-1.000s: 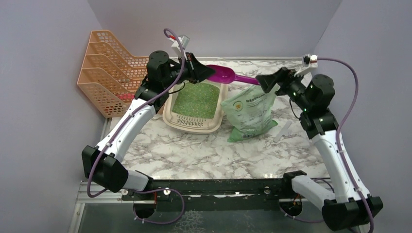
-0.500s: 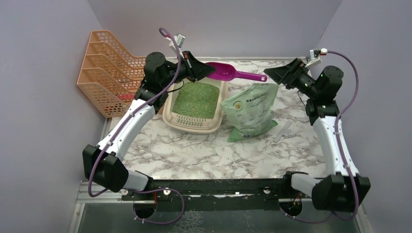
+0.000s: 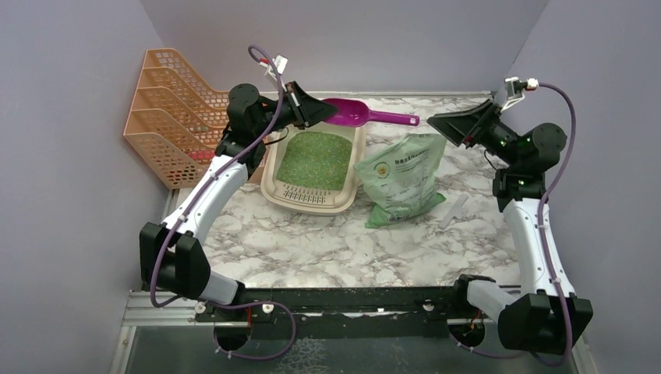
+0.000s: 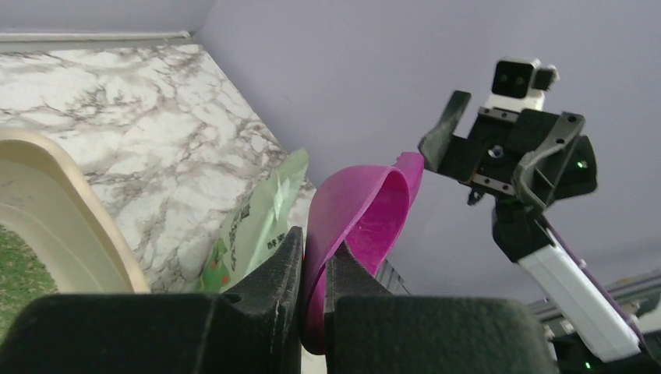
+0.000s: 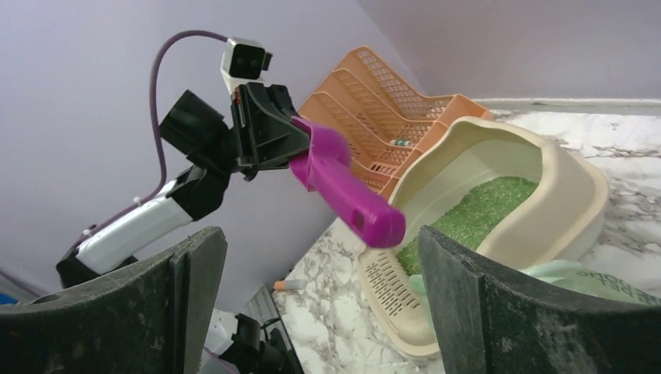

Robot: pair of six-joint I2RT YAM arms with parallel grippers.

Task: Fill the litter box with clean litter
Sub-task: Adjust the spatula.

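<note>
Against the lilac wall (image 3: 351, 39), the left tool (image 3: 314, 114) is seen pinching the magenta scoop (image 3: 352, 114) by its bowl; the right tool (image 3: 439, 128), spread wide, has been drawn back from the handle. Clean litter (image 3: 316, 160) already covers the litter box (image 3: 312, 204) below, so filling is judged nearly done.

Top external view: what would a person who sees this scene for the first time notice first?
The magenta scoop stands out most. The left claw holds it by its bowl in the air, above the far end of the beige litter box, which has green litter in it. A green bag lies on the marble table right of the box, and the right claw hangs open and empty near the bag's far end.
</note>
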